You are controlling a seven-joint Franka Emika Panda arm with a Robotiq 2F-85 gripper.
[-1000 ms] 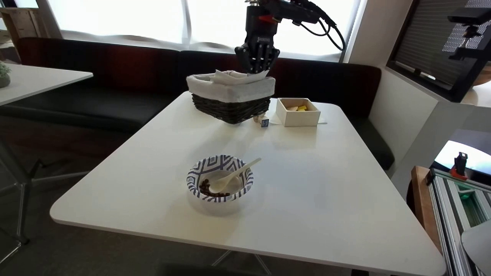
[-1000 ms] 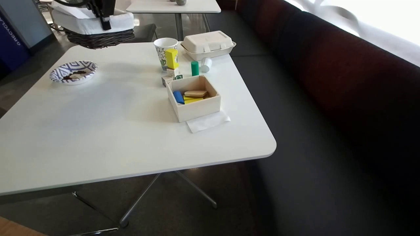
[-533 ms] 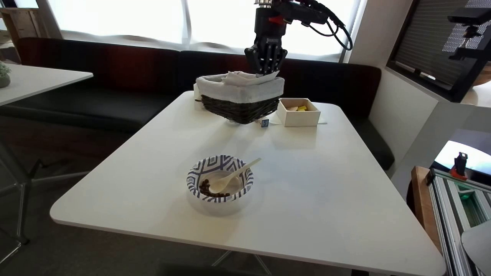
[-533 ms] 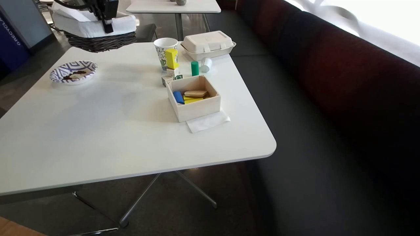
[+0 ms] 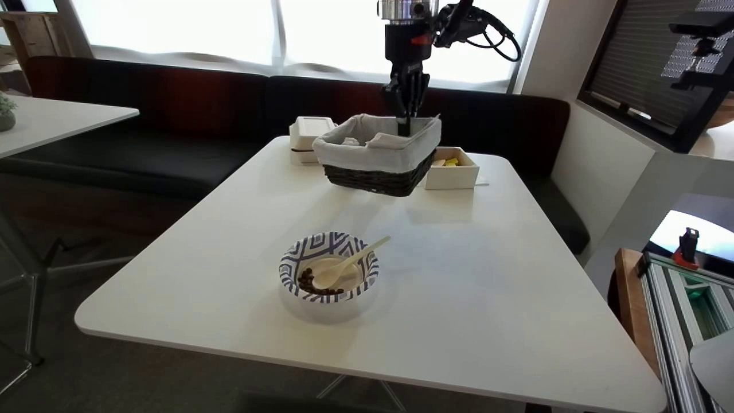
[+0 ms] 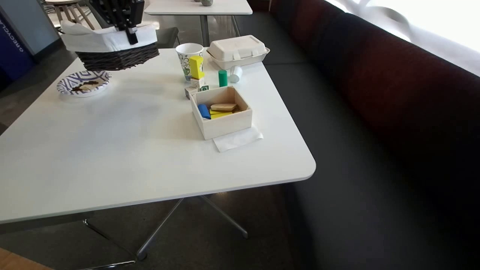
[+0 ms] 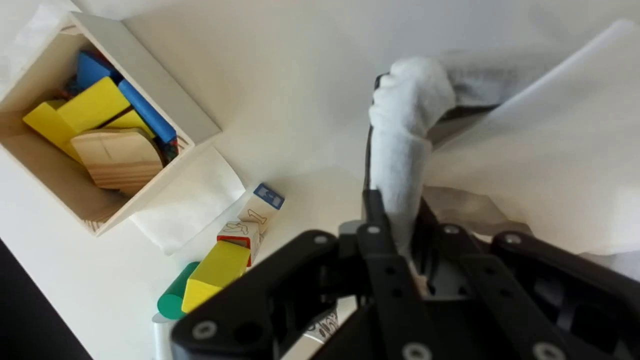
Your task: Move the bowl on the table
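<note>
Gripper [image 7: 396, 212] holding the cloth-lined wicker bowl [image 5: 377, 182] clear of the tabletop [image 5: 459, 310].
Its jaws pinch the bowl's rim, one on each side of the cloth-covered wall; in an exterior view the bowl hangs between the far edge and a round patterned bowl [image 5: 330, 240] toward the near edge, partly hiding a wooden box [image 5: 451, 179], with a clamshell container [image 5: 308, 135] at the far left corner.

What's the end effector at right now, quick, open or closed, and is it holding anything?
End effector: closed, holding the cloth-lined wicker basket by its rim.
</note>
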